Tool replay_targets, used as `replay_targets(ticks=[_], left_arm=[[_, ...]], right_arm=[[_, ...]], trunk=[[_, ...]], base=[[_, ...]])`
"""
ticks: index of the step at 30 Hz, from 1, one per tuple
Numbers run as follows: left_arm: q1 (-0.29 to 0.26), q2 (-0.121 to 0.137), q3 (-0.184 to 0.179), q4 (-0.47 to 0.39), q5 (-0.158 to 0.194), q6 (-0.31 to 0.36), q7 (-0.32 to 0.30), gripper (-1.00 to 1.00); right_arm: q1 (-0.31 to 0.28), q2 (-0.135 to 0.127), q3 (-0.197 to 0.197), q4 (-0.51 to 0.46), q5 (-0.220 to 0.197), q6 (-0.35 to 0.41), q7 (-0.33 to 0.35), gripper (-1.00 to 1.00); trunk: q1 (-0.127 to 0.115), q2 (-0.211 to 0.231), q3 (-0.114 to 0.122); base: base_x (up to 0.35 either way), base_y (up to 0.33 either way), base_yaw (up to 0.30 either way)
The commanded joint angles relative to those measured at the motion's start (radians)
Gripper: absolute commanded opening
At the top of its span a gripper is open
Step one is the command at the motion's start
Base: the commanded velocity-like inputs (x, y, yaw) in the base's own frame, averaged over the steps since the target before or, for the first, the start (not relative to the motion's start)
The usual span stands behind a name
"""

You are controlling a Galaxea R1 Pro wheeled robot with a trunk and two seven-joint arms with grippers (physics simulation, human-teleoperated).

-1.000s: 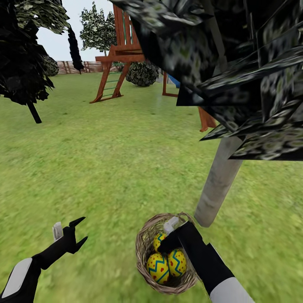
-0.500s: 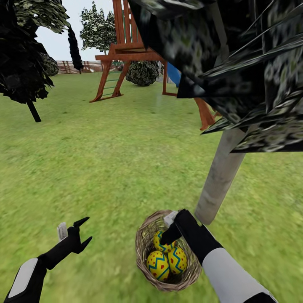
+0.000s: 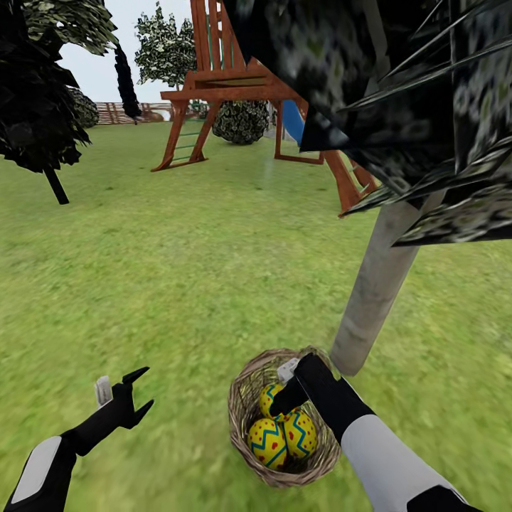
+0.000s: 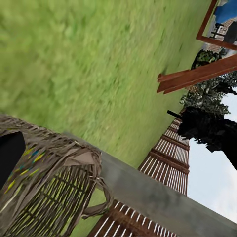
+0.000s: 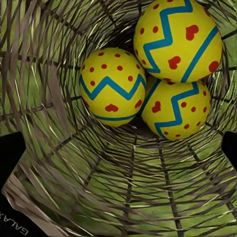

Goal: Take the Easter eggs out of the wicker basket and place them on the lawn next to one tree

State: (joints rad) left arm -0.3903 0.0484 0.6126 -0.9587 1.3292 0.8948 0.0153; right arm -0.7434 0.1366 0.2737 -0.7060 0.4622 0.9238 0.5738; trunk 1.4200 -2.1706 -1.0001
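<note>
Right hand (image 3: 284, 402) spread inside wicker basket (image 3: 245, 419), just above three eggs (image 3: 284, 434)

A garden, seemingly: lawn (image 3: 178, 270), wooden playset (image 3: 227, 85), slat fence (image 4: 168, 158)

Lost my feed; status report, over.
Right gripper open inside basket, above eggs. All three eggs inside. Left gripper open, empty. Tree beside basket.

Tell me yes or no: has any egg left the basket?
No: all three Easter eggs lie inside the wicker basket.
</note>
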Motion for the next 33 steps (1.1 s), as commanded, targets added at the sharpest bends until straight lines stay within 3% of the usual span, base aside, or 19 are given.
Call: replay_targets(ticks=[1,7,17,33], left_arm=[[-0.001,0.000,0.002,0.000,0.002,0.006,0.002,1.00],[-0.001,-0.001,0.001,0.000,0.002,0.005,0.002,1.00],[-0.001,-0.002,0.001,0.000,0.002,0.006,0.002,1.00],[-0.001,-0.004,0.001,0.000,0.004,0.006,0.002,1.00]], right_arm=[[-0.001,0.000,0.001,-0.001,-0.005,0.000,0.009,1.00],[-0.001,-0.002,0.003,-0.002,-0.039,-0.007,0.007,1.00],[-0.001,-0.003,0.008,-0.013,-0.040,-0.051,0.000,1.00],[-0.001,-0.005,0.007,-0.008,-0.042,-0.054,0.003,1.00]], trunk=[[0.004,-0.008,-0.004],[0.027,-0.050,-0.023],[0.065,-0.120,-0.054],[0.126,-0.232,-0.104]], base=[[0.000,0.000,0.000],[0.000,0.000,0.000],[0.000,0.000,0.000],[0.000,0.000,0.000]])
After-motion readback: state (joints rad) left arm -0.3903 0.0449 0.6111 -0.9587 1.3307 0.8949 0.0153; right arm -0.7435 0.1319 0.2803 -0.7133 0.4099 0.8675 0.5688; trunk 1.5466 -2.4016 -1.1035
